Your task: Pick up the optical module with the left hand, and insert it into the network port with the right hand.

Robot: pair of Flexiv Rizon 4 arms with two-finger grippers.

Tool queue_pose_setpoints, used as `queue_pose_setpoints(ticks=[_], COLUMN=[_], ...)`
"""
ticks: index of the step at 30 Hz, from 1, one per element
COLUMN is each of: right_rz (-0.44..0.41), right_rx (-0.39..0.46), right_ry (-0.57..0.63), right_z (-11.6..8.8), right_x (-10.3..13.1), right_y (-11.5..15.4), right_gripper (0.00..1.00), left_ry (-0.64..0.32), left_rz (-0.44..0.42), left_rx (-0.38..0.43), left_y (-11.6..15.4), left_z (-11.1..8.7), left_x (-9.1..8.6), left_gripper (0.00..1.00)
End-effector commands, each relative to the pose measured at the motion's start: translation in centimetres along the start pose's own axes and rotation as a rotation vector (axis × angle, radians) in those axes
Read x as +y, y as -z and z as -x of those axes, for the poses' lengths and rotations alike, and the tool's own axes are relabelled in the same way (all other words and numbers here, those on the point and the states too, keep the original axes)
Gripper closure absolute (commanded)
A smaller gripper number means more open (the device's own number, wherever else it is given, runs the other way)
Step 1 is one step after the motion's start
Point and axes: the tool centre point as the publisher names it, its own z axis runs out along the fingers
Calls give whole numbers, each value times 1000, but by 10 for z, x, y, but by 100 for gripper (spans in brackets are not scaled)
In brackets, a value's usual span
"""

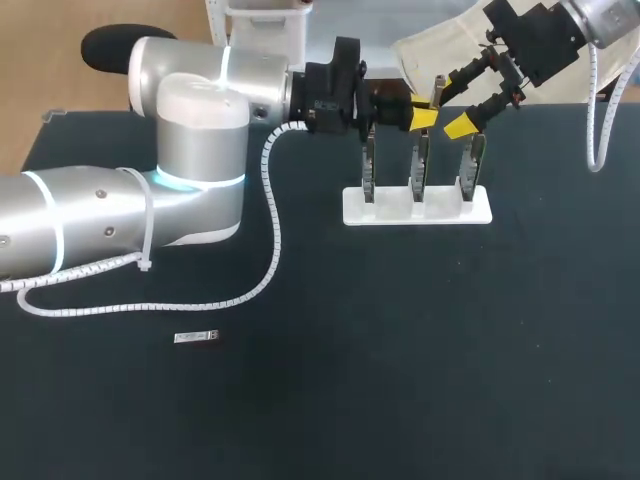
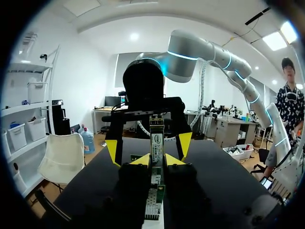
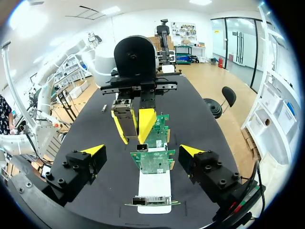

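Observation:
My left gripper (image 2: 156, 160) is shut on a slim optical module (image 2: 156, 139), which stands up between its yellow tips. In the head view the left gripper (image 1: 420, 118) hovers above the middle one of three green network cards (image 1: 417, 170) upright in a white stand (image 1: 417, 208). My right gripper (image 3: 143, 150) is open wide, facing the left one from the other side of the cards, just above the nearest card (image 3: 153, 161). Its yellow fingertips (image 2: 112, 150) are clear of the held module.
A second small module (image 1: 196, 337) lies flat on the black table (image 1: 400, 360) near the front left. My left arm's white cable loops over the table beside it. The stand sits at the back, right of centre.

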Motion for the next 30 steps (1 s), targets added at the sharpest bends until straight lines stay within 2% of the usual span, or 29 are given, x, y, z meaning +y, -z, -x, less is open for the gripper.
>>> queue_pose_setpoints(ticks=[1, 30], right_rz=[-6, -6], right_rx=[0, 0], right_ry=[1, 1], right_z=[0, 0], right_x=[3, 3], right_y=[0, 0], right_gripper=[0, 0], left_ry=[5, 9], left_rz=[-5, 14], left_rx=[10, 30], left_y=[0, 4], left_z=[0, 0], left_x=[3, -1], left_gripper=[100, 100])
